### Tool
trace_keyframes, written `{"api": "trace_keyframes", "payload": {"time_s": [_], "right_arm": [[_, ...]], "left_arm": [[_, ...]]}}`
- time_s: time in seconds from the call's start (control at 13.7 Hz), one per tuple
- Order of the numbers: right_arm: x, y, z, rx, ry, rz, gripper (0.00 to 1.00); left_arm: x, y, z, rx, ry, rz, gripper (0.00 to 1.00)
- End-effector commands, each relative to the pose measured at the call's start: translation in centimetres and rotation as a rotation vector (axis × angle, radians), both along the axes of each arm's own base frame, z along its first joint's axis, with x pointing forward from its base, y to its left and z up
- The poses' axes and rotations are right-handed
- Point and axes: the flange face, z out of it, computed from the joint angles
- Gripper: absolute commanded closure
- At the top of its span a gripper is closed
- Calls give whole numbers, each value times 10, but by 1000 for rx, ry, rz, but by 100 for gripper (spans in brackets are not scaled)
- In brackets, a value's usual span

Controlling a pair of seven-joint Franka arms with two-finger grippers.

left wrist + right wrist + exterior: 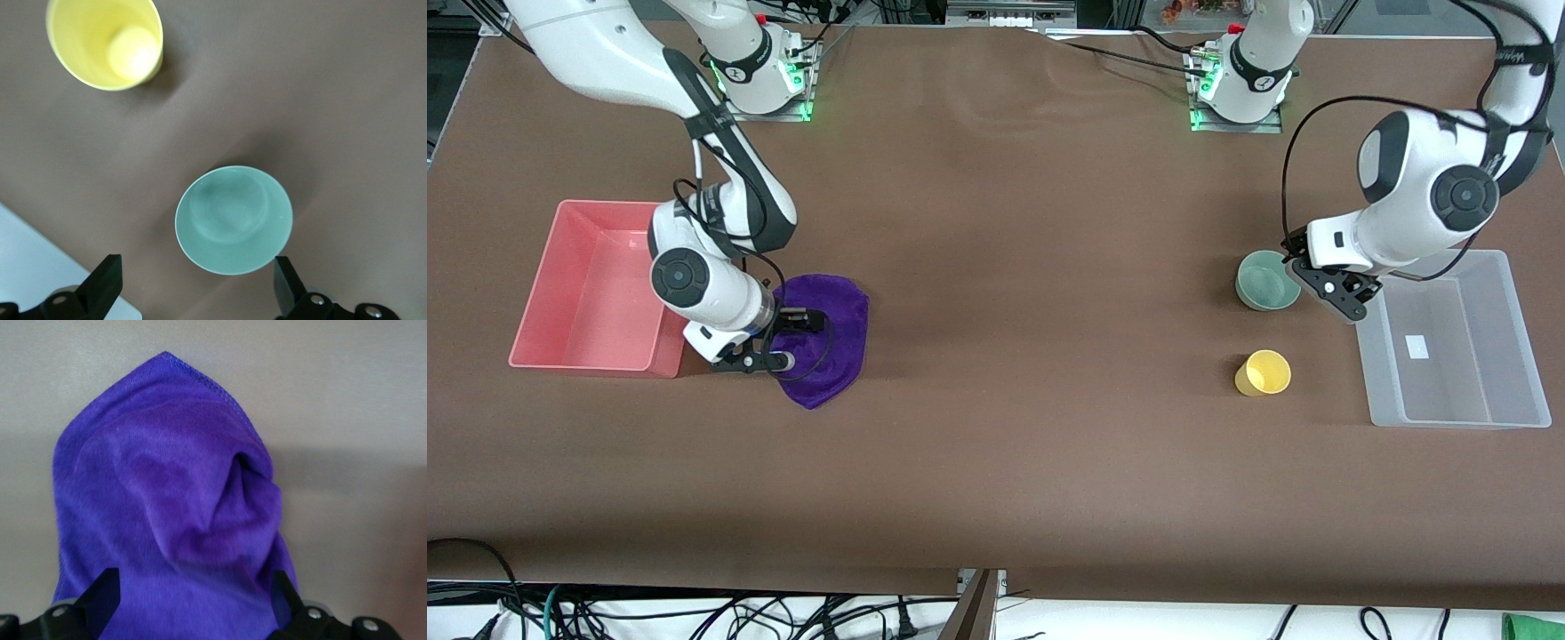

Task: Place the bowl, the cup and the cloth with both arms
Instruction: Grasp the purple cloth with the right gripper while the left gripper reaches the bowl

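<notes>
The pale green bowl (1266, 281) stands upright on the table next to the clear bin. My left gripper (1336, 293) hangs open and empty well above the table between the bowl and the bin. In the left wrist view the bowl (233, 220) lies just ahead of the wide-spread fingertips (107, 280), not between them. The yellow cup (1264, 373) stands nearer the front camera than the bowl and also shows in the left wrist view (107, 40). The purple cloth (827, 338) lies crumpled beside the pink bin. My right gripper (793, 340) is open low over the cloth (173, 493), fingers astride it.
A pink bin (560, 293) stands at the right arm's end of the table, close to the cloth. A clear plastic bin (1494, 391) stands at the left arm's end; its corner shows in the left wrist view (33, 267). Brown table (1032, 267) lies between.
</notes>
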Motion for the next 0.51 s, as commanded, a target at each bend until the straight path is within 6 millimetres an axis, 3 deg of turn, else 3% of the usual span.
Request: {"api": "trace_keyframes", "payload": {"time_s": [0.0, 0.07, 0.22, 0.29, 0.44], "right_arm": [[-3, 1, -20, -3, -11, -8, 0], [-3, 1, -24, -2, -4, -9, 5], [-4, 0, -25, -4, 4, -8, 73], [-4, 1, -26, -4, 6, 3, 97], [-3, 1, -24, -4, 6, 14, 100]], "left_arm": [[2, 10, -42, -26, -12, -84, 0], [-3, 10, -54, -31, -26, -97, 0], [-13, 7, -74, -11, -61, -148, 0], [-15, 6, -81, -8, -80, -163, 0], [-17, 5, -97, -20, -83, -164, 3]]}}
